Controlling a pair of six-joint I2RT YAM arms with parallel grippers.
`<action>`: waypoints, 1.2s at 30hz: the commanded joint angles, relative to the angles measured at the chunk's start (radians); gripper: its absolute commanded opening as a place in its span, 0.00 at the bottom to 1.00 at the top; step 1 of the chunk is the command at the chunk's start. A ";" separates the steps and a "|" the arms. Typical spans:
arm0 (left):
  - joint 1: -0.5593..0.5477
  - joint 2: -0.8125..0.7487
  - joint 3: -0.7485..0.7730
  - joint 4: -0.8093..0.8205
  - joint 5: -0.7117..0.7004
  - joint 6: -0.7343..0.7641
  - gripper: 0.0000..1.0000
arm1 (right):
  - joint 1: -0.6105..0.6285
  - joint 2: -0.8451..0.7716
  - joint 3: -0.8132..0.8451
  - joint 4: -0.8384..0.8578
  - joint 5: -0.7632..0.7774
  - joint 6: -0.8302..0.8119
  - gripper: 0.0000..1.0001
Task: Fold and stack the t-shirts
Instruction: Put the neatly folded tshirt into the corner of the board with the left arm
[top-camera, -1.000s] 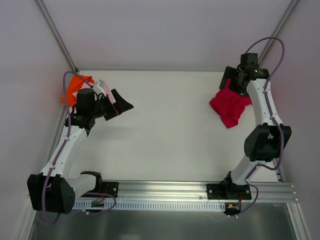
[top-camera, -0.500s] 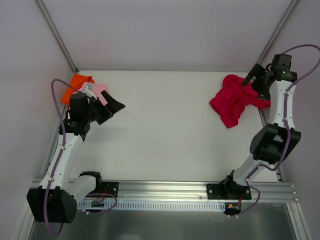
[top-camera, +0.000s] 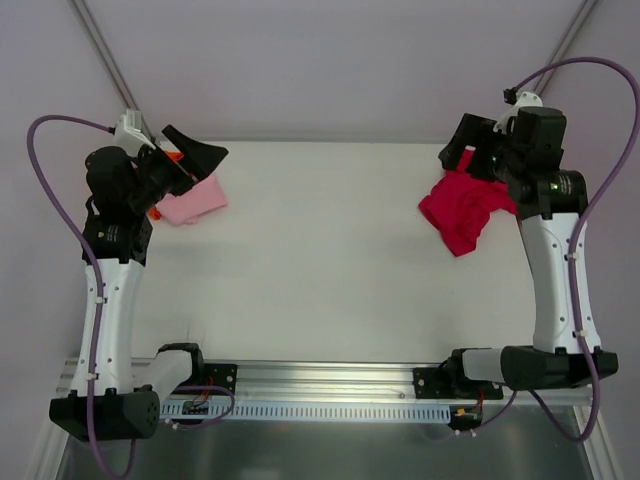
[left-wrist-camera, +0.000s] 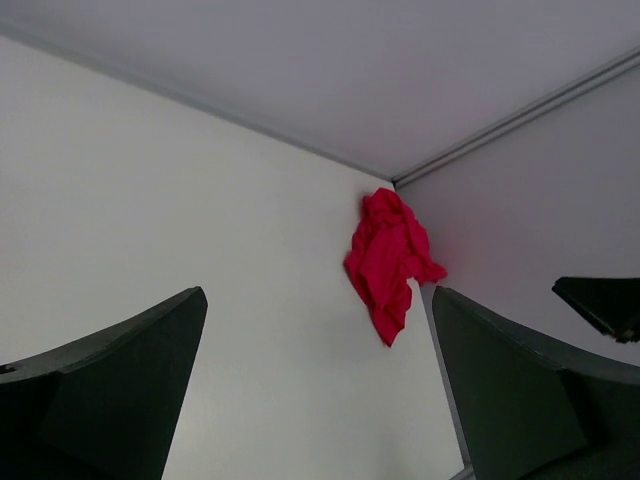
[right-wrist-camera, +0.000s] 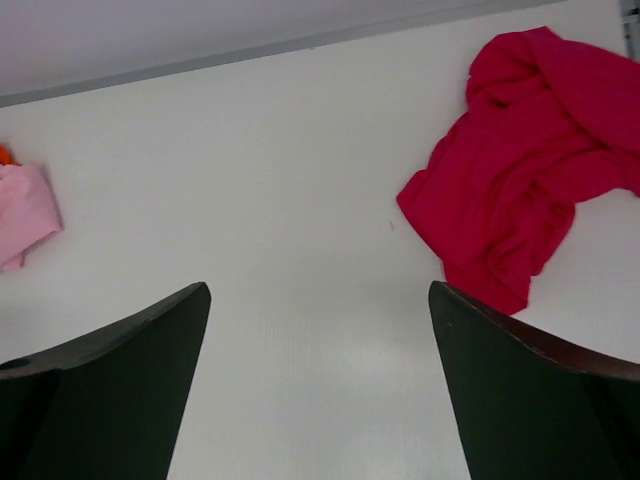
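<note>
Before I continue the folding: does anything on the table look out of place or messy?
Yes: the crimson t-shirt lies crumpled in a heap near the far right corner of the table, unfolded and well apart from the pink t-shirt, which lies fairly flat at the far left.

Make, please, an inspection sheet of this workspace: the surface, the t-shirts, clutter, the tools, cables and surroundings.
Surface: white table, flat, no stains seen.
Job's things: crimson red t-shirt crumpled at the far right; pink t-shirt a compact bundle at the far left; orange t-shirt beside it, mostly hidden by the left arm.
Clutter: nothing seen.
Grippers: left tool open, empty, near the pink t-shirt; right tool open, empty, by the crimson red t-shirt.
Cables: left purple cable and right purple cable loop in the air, off the cloth.
Surroundings: grey walls; metal rail at the near edge.
</note>
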 joint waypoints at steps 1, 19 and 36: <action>0.034 0.002 0.037 -0.013 -0.006 -0.018 0.99 | 0.007 -0.053 -0.056 0.034 0.143 -0.087 1.00; 0.040 -0.005 -0.016 0.028 0.023 -0.075 0.64 | 0.010 -0.140 -0.136 0.020 0.135 -0.061 0.03; 0.040 -0.016 -0.033 0.031 0.021 -0.107 0.50 | 0.012 -0.177 -0.166 0.045 0.091 -0.062 0.21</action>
